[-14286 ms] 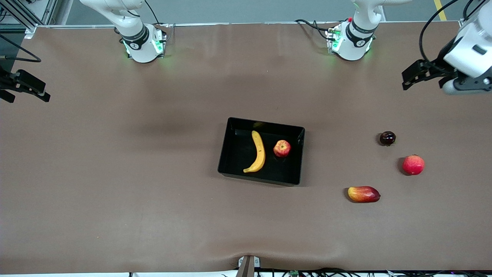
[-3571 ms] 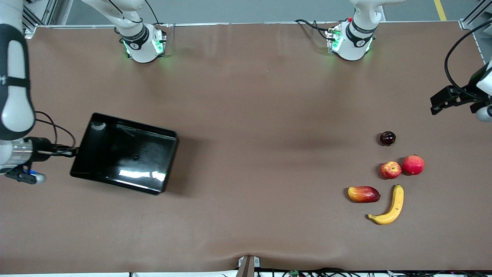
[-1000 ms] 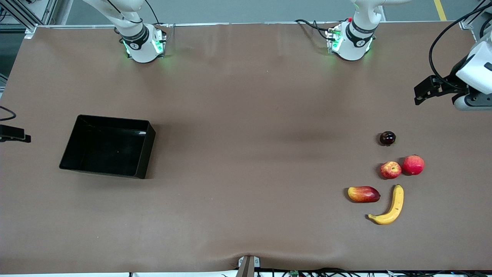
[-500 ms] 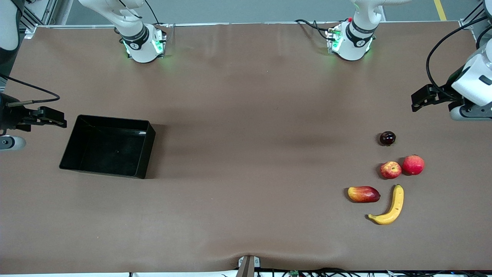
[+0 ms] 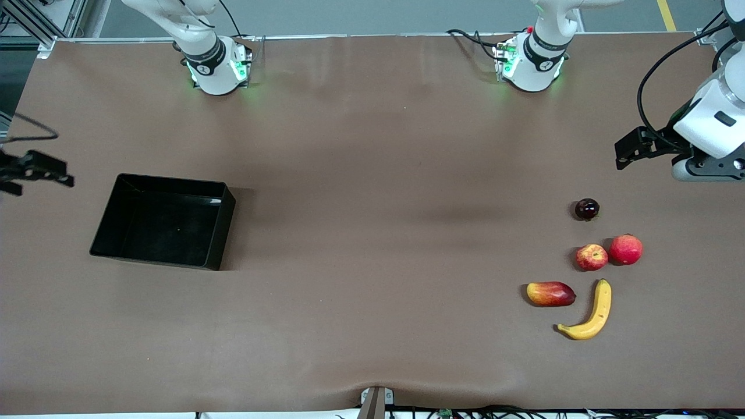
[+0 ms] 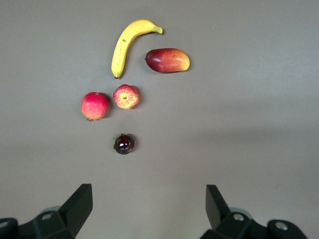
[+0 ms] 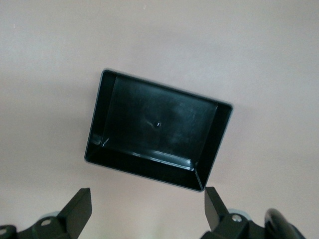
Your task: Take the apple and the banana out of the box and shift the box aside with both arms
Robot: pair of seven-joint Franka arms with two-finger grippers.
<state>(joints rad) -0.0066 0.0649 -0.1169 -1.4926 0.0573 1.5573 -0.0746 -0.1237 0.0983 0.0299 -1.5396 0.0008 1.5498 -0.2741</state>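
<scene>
The black box [image 5: 224,230] stands empty on the table toward the right arm's end; in the right wrist view the box [image 7: 215,144] lies just ahead of my open right gripper [image 7: 148,195]. That right gripper [image 5: 58,173] hangs in the air over the table's end beside the box, holding nothing. The banana [image 5: 595,314] and the streaked apple [image 5: 591,256] lie on the table toward the left arm's end. My left gripper [image 5: 625,154] hovers open and empty over bare table there. From the left wrist I see the banana [image 6: 125,46] and apple [image 6: 125,96] ahead of the left gripper [image 6: 148,193].
A plain red round fruit [image 5: 625,249] lies close beside the apple. A red-and-yellow mango [image 5: 550,293] lies beside the banana. A small dark fruit [image 5: 586,209] sits farther from the front camera than the apple. The bases of two other arms stand along the table's back edge.
Long before, the banana and apple lay in the box at mid-table. Over the last second the box and fruits stayed put; the right gripper shifted by the box and the left gripper drifted slightly.
</scene>
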